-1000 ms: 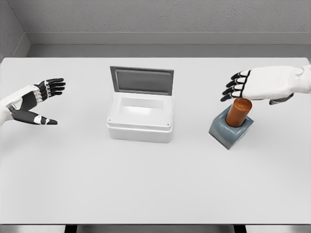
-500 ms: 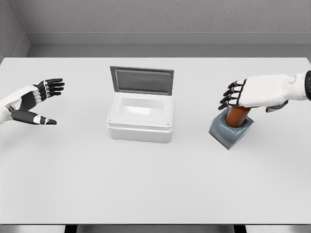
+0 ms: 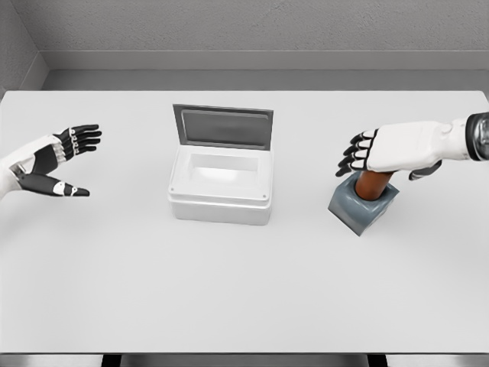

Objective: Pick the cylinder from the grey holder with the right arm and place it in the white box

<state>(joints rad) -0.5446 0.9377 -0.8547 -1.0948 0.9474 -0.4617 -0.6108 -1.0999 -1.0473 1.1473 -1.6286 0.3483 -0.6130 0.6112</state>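
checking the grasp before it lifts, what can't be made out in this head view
- Top of the cylinder: covered by the right hand.
- Whether palm or thumb touches the cylinder: hidden under the hand.
- Cylinder's lower part: sunk in the holder.
- Box near inner wall: hidden by its own front rim.
- Left hand: forearm cut off by the left edge.

Brown cylinder (image 3: 373, 184) upright in grey holder (image 3: 362, 209)

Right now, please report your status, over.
Right robot hand open above the cylinder, no grip yet. Cylinder upright in grey holder. Left robot hand open, idle. White box open, unobstructed.
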